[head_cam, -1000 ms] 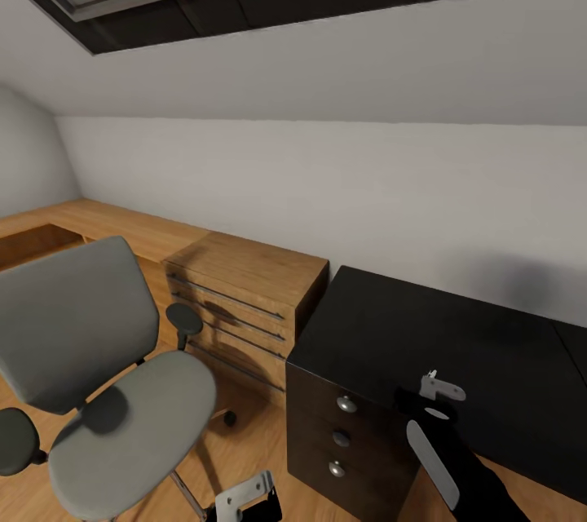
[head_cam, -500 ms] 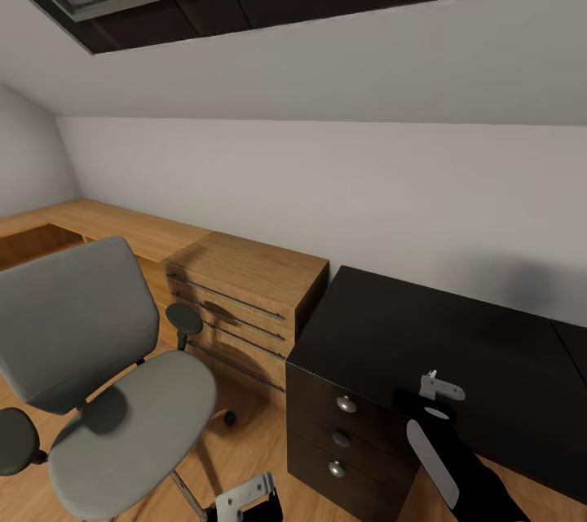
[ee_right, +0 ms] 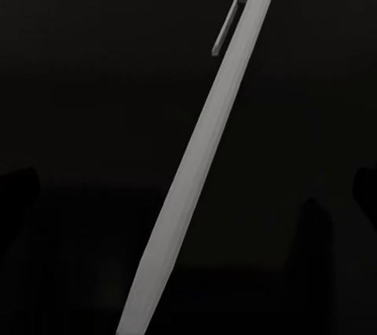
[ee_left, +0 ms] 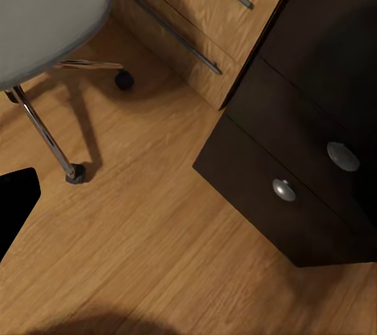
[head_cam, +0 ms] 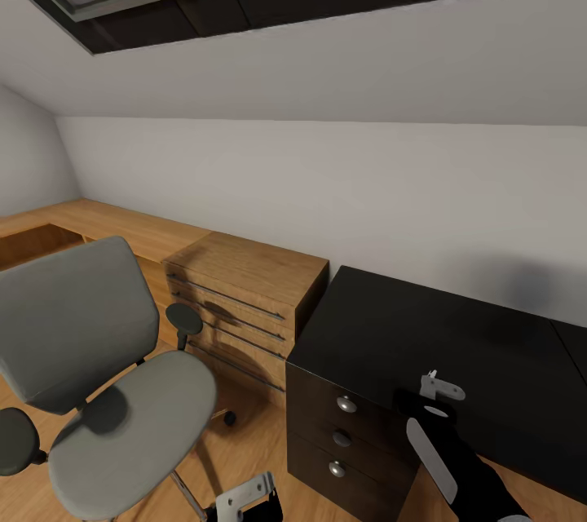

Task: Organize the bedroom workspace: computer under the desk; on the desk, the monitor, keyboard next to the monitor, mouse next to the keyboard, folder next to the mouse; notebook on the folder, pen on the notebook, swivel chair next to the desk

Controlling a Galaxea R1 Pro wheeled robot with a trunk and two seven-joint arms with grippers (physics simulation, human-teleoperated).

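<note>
1. Your right gripper (head_cam: pixel 436 387) hangs over the near edge of the desk (head_cam: pixel 489 342); I cannot tell whether its fingers are spread or pressed together.
2. The pen (ee_right: pixel 200 158) lies on the black top straight ahead of those fingers, its long axis running away from them (clip end farthest).
3. The swivel chair (head_cam: pixel 106 391) stands well apart, on the left arm's side.
</note>
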